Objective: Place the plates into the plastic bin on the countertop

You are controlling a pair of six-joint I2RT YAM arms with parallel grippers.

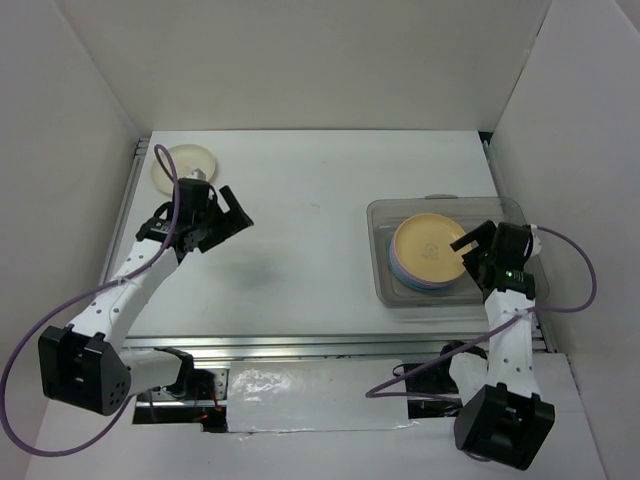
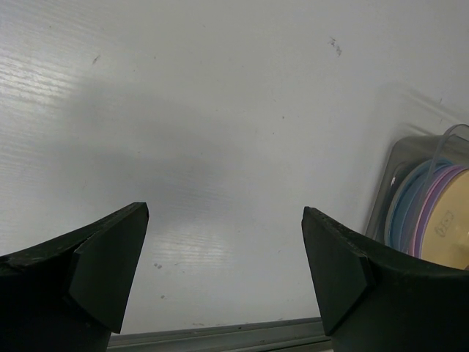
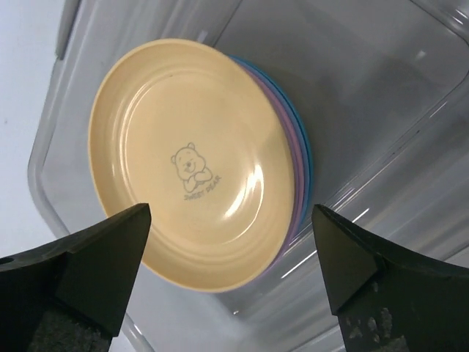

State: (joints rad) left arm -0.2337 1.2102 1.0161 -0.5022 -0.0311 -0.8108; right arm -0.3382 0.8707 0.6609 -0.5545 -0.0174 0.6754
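- Black fingers [image 3: 95,271] of the right gripper [image 3: 231,220] are filling the lower corners of the right wrist view, spread wide and gripping nothing.
- Between them, a yellow plate [image 3: 183,161] is lying face up on top of a stack [image 2: 421,213], showing a small bear drawing [image 3: 192,170] at its middle.
- Beneath it, a lavender edge [image 3: 293,154] and a blue edge [image 3: 308,165] are peeking out on one side; how many plates are making up the stack I cannot tell.
- That stack is sitting inside the clear bin [image 3: 381,88], towards one end, with bare floor showing at the other end.
- From above, the bin is resting on the right part of the countertop [image 1: 300,200], and the right gripper is hovering over its near right part, just beside the yellow plate.
- Over the left part of the countertop, the left gripper [image 1: 228,228] is hanging well apart from the bin, its jaws parted and empty.
- At the far left corner, a cream plate [image 1: 190,160] is lying on the countertop outside the bin, partly crossed by the left arm's cable [image 1: 172,185].
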